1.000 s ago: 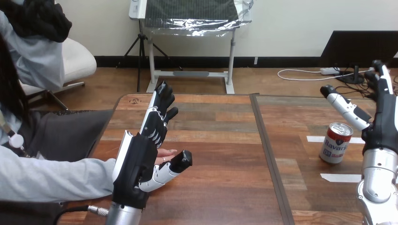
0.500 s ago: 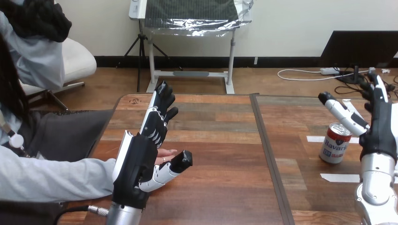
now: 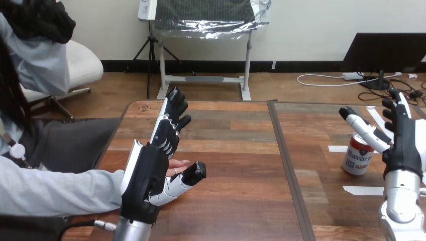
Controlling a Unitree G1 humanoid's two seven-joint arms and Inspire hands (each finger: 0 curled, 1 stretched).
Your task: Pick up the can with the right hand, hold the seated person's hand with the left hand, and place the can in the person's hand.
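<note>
Left hand [image 3: 147,173] lower left: fingers straight, person's hand [image 3: 179,163] behind palm. Right hand [image 3: 402,146] lower right: spread open, thumb over can [image 3: 354,158], nothing held.

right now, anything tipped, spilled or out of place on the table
Nothing stands out. The can stands upright on the table beside the right robot hand; the person's hand rests by the left robot hand.

You're looking at what reads as a robot test lab rather than a home. The robot's left arm [image 3: 131,228] and right arm [image 3: 400,211] reach over a bare wooden table [image 3: 236,150]. White tape strips [image 3: 364,190] are stuck to its top near a lone can [image 3: 357,159], and a person sits at its left side.
</note>
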